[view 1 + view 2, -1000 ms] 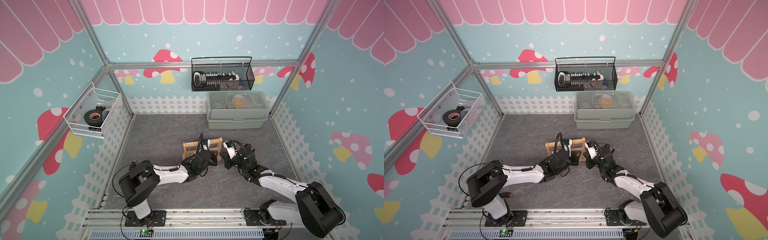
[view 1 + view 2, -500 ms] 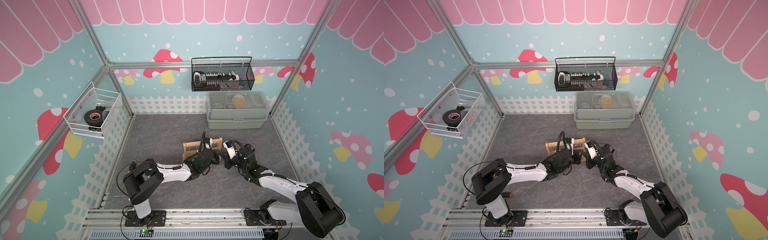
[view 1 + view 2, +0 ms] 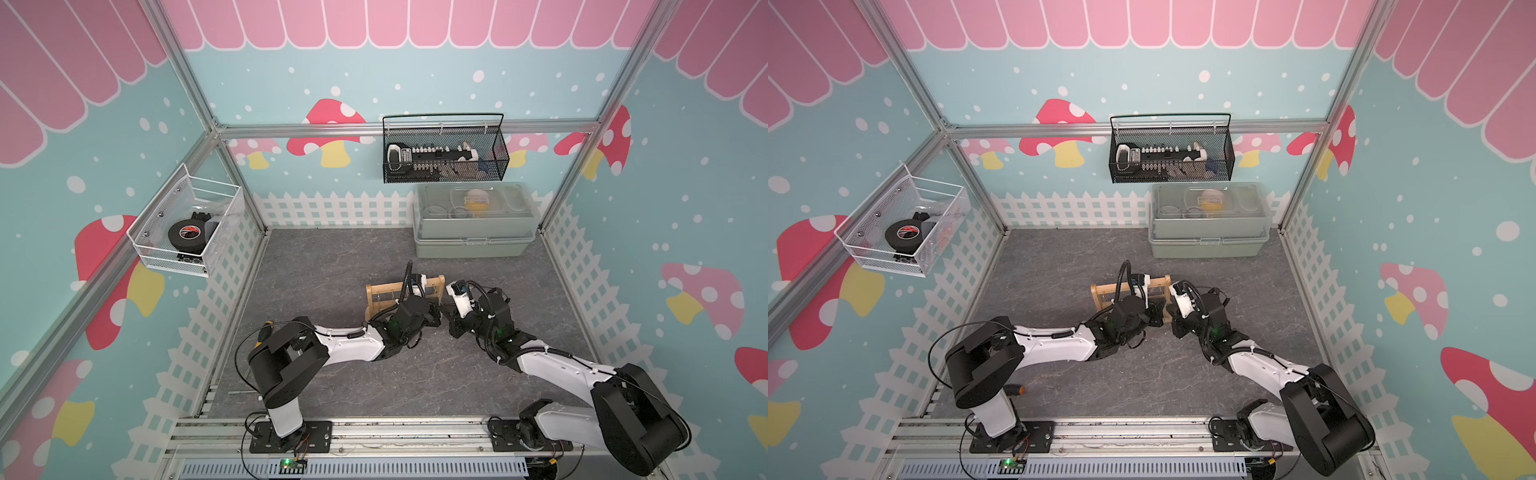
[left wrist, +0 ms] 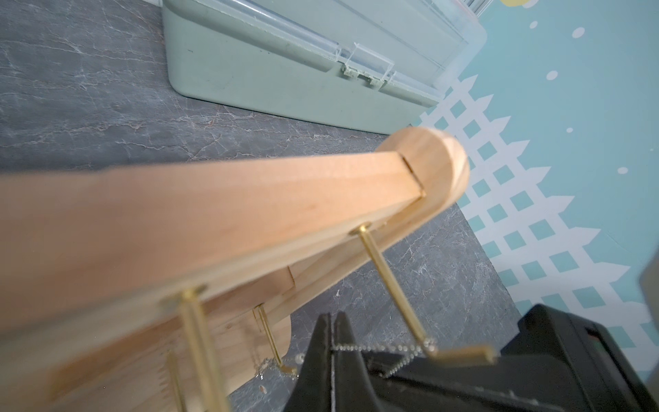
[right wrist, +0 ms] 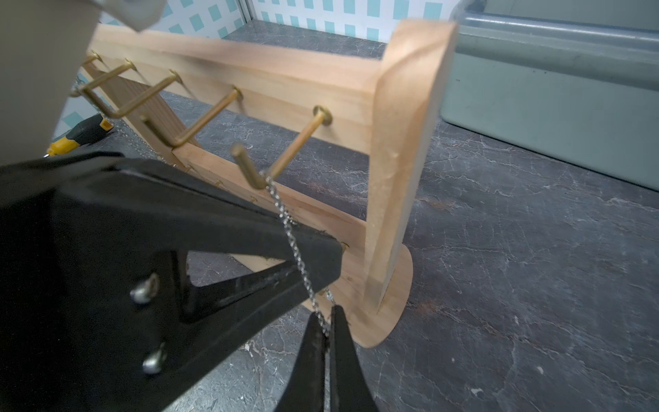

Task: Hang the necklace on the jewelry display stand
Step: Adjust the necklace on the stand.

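In both top views the grey-green lidded box (image 3: 473, 247) sits well past the left gripper (image 3: 437, 313), maybe a yellow thing (image 3: 476, 202) inside. The arms hide half the jewelry display stand (image 3: 384, 293).

Left wrist: the left gripper (image 4: 333, 321) is pinched tight on the necklace (image 4: 385, 347), which is looped over a hook (image 4: 460, 353) just beside it.

Right wrist: the right gripper (image 5: 328, 321) clamps the same necklace, stand straight ahead.

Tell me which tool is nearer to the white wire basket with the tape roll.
Left. The left tool is at the jewelry display stand, on the basket side; the right tool sits just beyond it, toward the opposite wall. Both are far off.
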